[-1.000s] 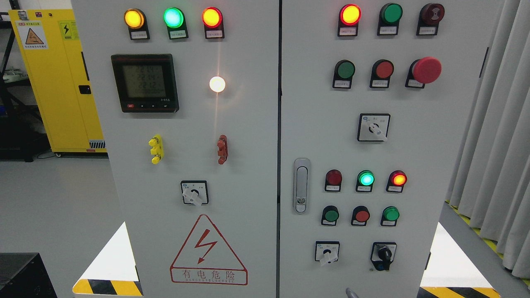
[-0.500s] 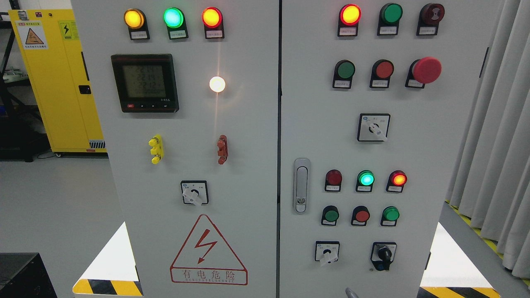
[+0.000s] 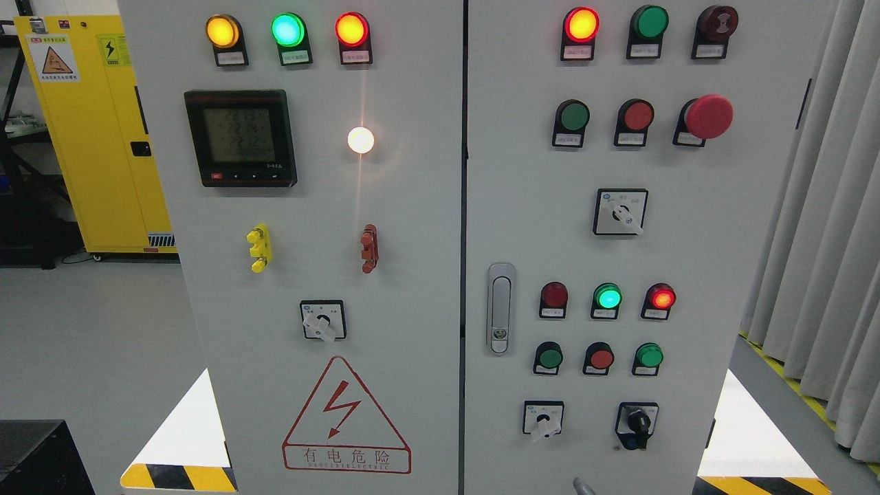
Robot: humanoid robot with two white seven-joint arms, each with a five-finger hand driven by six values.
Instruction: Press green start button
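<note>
I can't make out the robot hand, so I cannot tell whether the fingers are spread or curled; only a small grey tip [image 3: 583,487] shows at the bottom edge, and I can't say what it is. The cabinet [image 3: 412,275] has several green buttons on its right door: one in the upper row [image 3: 573,116], two in the lower row [image 3: 550,357] [image 3: 648,355]. The labels are too small to read, so I can't tell which one is start. I'd settle that first, then come in square with one fingertip, clear of the red button [image 3: 601,358] and the red mushroom stop [image 3: 708,116].
</note>
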